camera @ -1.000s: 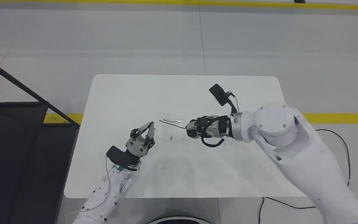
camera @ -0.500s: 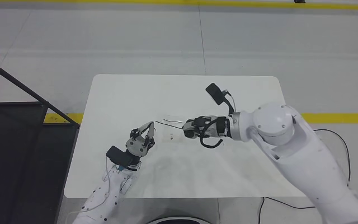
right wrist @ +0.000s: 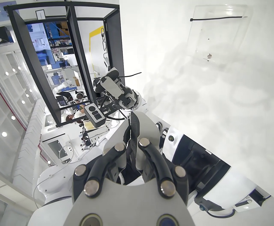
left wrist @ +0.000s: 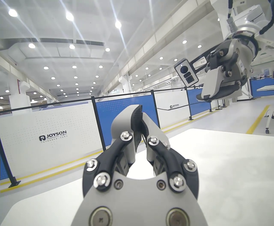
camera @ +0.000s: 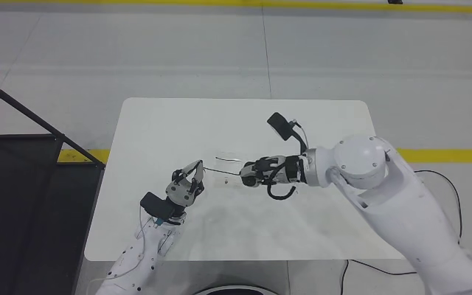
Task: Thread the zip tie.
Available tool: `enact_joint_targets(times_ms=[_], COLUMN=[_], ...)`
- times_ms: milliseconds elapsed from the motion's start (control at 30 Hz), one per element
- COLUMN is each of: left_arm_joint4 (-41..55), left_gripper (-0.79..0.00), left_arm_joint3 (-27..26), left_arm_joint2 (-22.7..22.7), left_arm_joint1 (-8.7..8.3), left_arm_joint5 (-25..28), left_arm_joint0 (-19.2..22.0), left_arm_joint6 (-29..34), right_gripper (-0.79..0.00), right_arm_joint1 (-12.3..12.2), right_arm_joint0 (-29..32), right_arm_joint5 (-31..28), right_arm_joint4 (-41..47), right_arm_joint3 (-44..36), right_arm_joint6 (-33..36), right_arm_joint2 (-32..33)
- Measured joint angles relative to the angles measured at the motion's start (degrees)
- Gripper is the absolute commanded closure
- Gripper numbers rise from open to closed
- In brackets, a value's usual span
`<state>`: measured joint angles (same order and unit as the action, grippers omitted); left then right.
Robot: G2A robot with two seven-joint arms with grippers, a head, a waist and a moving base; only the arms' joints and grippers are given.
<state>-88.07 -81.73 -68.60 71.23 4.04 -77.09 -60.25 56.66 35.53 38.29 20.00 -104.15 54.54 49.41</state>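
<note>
Lining-up step, I judge: right gripper, fingers clamped on zip tie, frame centre above the desk; its tip near left gripper, fingers together. Next: fine aiming.

white surface, rounded corners, on grey floor. clear plastic sheet flat near surface middle, small dark speck on it. yellow floor line behind surface, another far off. black frame and dark panel just beside surface edge. black cable on floor. blue and white partition panels under ceiling lights.
</note>
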Motion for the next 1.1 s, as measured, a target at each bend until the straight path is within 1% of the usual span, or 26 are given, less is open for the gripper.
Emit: enact_joint_targets(times_ms=[367, 700, 1100], left_arm_joint4=[0.0, 0.0, 0.0], left_gripper=[0.0, 0.0, 0.0], left_arm_joint3=[0.0, 0.0, 0.0], left_arm_joint2=[0.0, 0.0, 0.0], left_arm_joint1=[0.0, 0.0, 0.0], left_arm_joint5=[0.0, 0.0, 0.0], left_arm_joint0=[0.0, 0.0, 0.0], left_arm_joint6=[0.0, 0.0, 0.0], right_gripper=[0.0, 0.0, 0.0], right_arm_joint1=[1.2, 1.8, 2.1], right_arm_joint0=[-2.4, -3.4, -3.4], right_arm_joint5=[1.5, 2.3, 1.3], right_arm_joint4=[2.3, 2.4, 3.7], right_arm_joint3=[2.1, 2.9, 3.4], right_arm_joint6=[-1.5, -1.8, -2.3], right_arm_joint2=[-1.8, -2.7, -2.6])
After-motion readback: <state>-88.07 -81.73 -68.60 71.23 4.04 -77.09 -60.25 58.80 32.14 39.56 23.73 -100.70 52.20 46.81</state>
